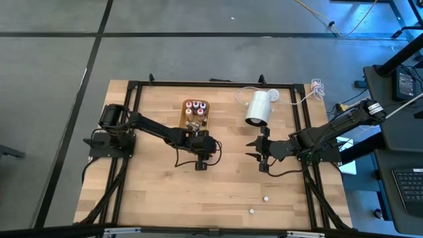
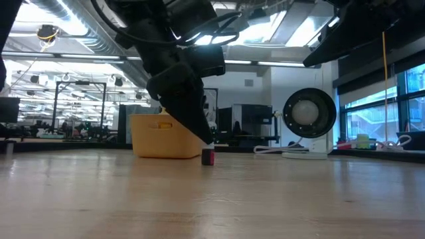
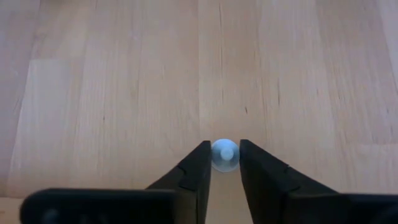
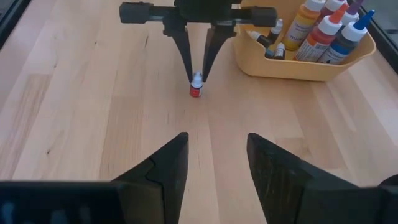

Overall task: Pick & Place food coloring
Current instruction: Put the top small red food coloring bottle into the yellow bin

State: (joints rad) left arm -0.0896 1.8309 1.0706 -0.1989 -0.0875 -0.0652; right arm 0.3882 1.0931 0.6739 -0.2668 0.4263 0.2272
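A tiny food coloring bottle point(image 4: 195, 91), red-bodied with a white cap, stands upright on its base on the table near the middle; the low view shows it too point(image 2: 208, 157). My left gripper point(image 1: 201, 163) points down over it and is shut on its cap. My right gripper point(image 4: 217, 138) is open and touches nothing. It hovers to the bottle's right point(image 1: 258, 154), facing it. More food coloring bottles point(image 4: 323, 34) stand in the yellow tray point(image 4: 298, 67). Two more show as white dots point(image 1: 265, 197) point(image 1: 252, 210) on the table near its front edge. My left gripper pinches the bottle's white cap point(image 3: 224, 155) between its two fingers, one on each side. The fingers point(image 4: 186, 59) come from above, pointing down. The bottle is upright, with its red base point(image 2: 208, 159) on the table.
The yellow tray point(image 1: 196, 114) sits behind the left gripper toward the far edge. A large white cylinder point(image 1: 258, 108) lies at the far right with a white cord beside it. A black frame borders the tabletop. Bare wood lies between the grippers and the near edge.
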